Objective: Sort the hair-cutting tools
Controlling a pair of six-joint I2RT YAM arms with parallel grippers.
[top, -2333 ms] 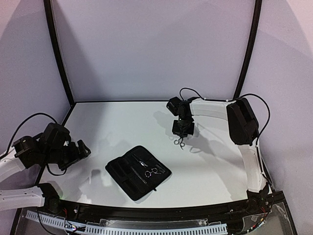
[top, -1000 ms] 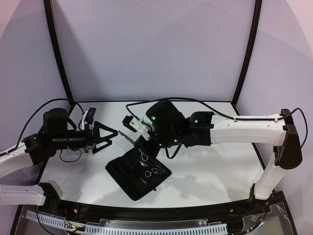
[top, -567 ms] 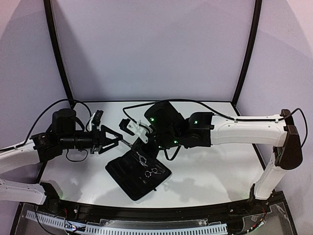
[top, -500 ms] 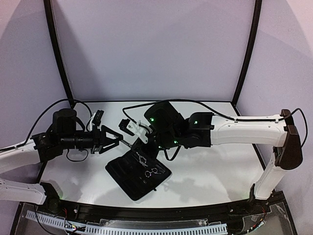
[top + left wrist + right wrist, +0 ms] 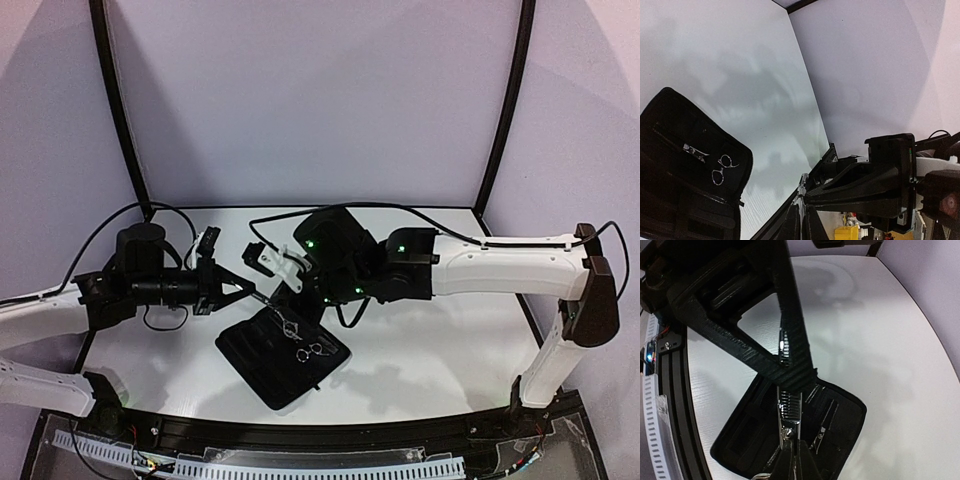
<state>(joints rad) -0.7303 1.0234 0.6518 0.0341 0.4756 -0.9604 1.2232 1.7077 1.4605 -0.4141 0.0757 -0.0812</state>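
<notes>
I'm handing the pair of scissors (image 5: 790, 412) across (mid-air, above the open case (image 5: 842, 427) by the desk's (image 5: 430, 340) near edge). My right claw (image 5: 791, 447) and left claw (image 5: 796, 380) are both clenching it. Next, I judge, my right claw should be letting go.

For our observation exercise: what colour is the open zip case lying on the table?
The case is black, clearest in the top external view.

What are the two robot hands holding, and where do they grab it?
Both hold one pair of silver scissors. The right gripper pinches it beside the pivot screw, and the left gripper pinches the toothed blade's far end.
</notes>
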